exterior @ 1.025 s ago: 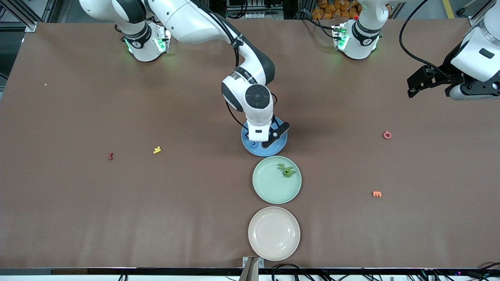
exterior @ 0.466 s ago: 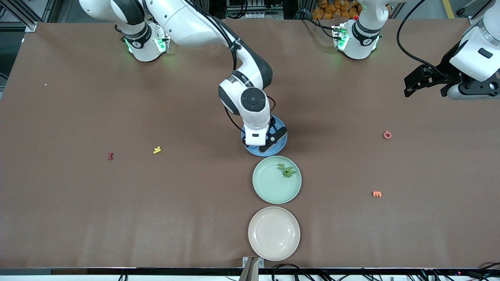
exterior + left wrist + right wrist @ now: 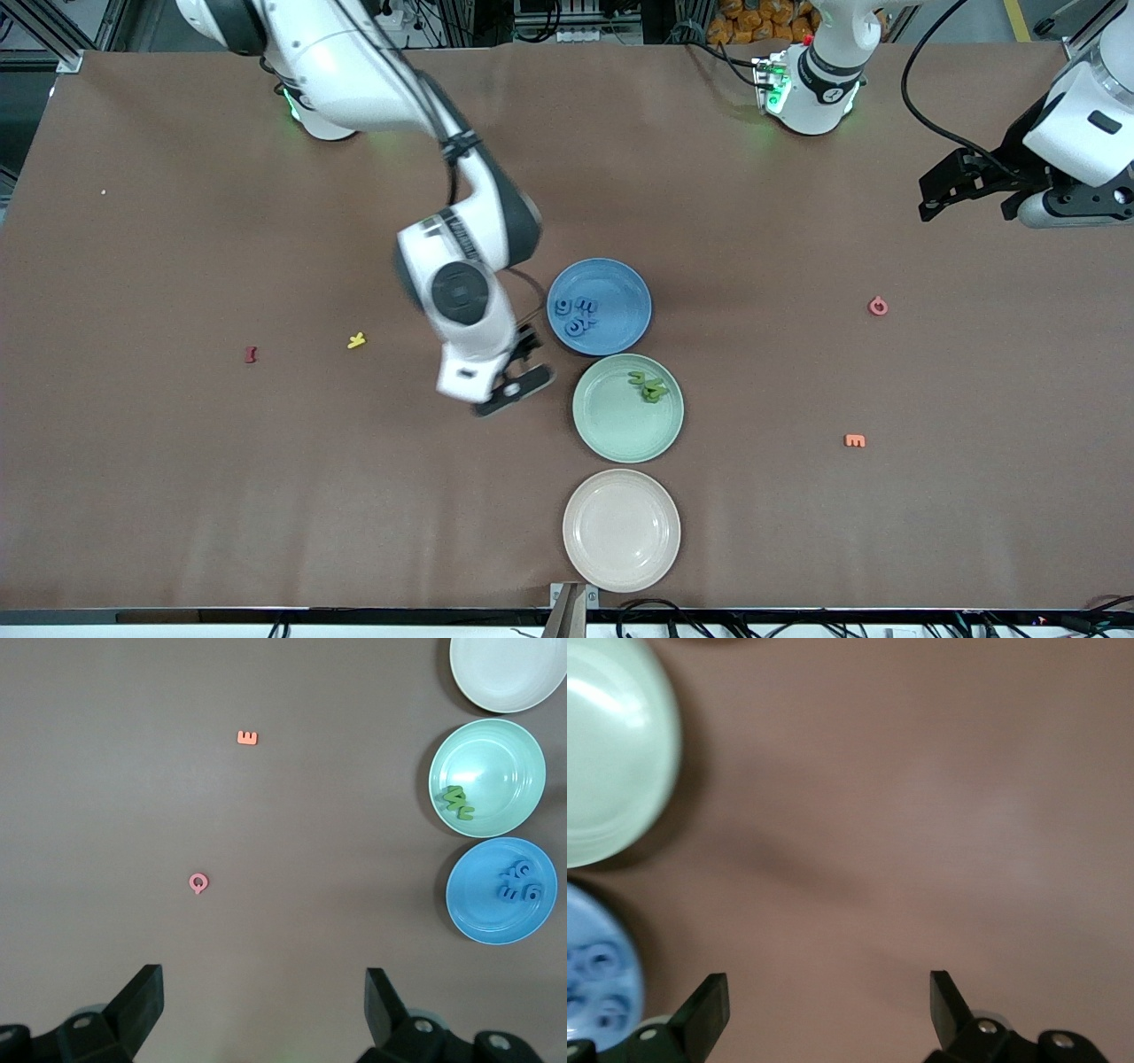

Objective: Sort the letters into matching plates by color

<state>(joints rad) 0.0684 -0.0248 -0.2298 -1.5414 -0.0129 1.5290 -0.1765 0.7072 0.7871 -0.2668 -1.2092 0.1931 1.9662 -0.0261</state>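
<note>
The sky blue plate (image 3: 622,301) holds several blue letters (image 3: 576,315). The mint green plate (image 3: 611,424) lies just nearer the camera and holds green letters (image 3: 649,385) clustered near its rim. My right gripper (image 3: 523,368) is open and empty over bare table beside both plates, toward the right arm's end. Its wrist view shows the green plate (image 3: 611,753), the blue plate (image 3: 602,921) and the open gripper (image 3: 828,1010). My left gripper (image 3: 961,190) is open and empty, held high at the left arm's end, where that arm waits. Its wrist view shows the gripper (image 3: 264,1001), both plates (image 3: 500,762) (image 3: 483,912) and the letters (image 3: 459,800) (image 3: 518,884).
A beige plate (image 3: 621,530) lies nearest the camera. A pink letter (image 3: 878,307) and an orange letter (image 3: 855,440) lie toward the left arm's end. A yellow letter (image 3: 356,340) and a dark red letter (image 3: 251,354) lie toward the right arm's end.
My right gripper has left the blue plate and swung toward the right arm's end, over bare table. The blue letters in the plate now show. The left arm has barely moved.
</note>
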